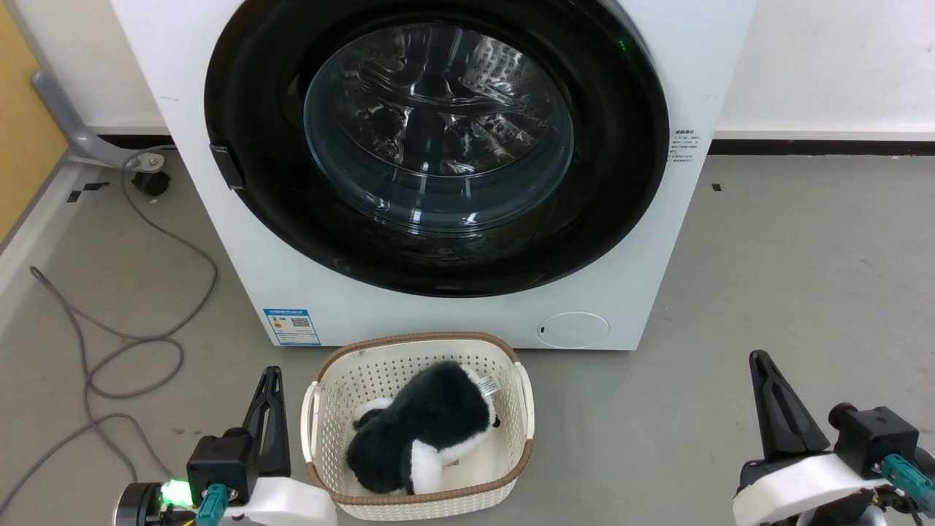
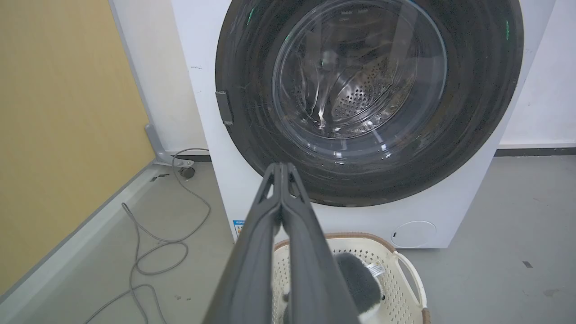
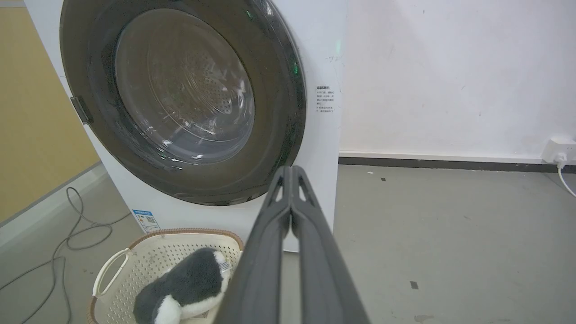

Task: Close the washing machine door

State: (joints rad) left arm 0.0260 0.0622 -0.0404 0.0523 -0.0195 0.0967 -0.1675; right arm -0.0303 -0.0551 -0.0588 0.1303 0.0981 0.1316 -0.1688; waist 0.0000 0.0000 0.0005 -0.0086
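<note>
The washing machine door [image 1: 438, 139] is seen flush against the washing machine [image 1: 438, 319], seemingly latched, so closing is judged done. The left gripper [image 1: 272, 376] and right gripper [image 1: 760, 361] are held low, jaws together; only a confirming press is called for.

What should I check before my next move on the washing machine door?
1. Is the washing machine door flush with the front of the washing machine? Ok: it looks shut in all three views.
2. Has the latch caught? Cannot tell.
3. Is the left pincer empty and clear of the door? Ok: shut, low beside the basket.
4. Is the right pincer empty and clear? Ok: shut, low, right of the basket.
5. Is the basket with the plush toy apart from the door? Ok: it is on the floor just before the machine.
6. Is the cable out of the way? Ok: it lies on the floor left of the machine.
</note>
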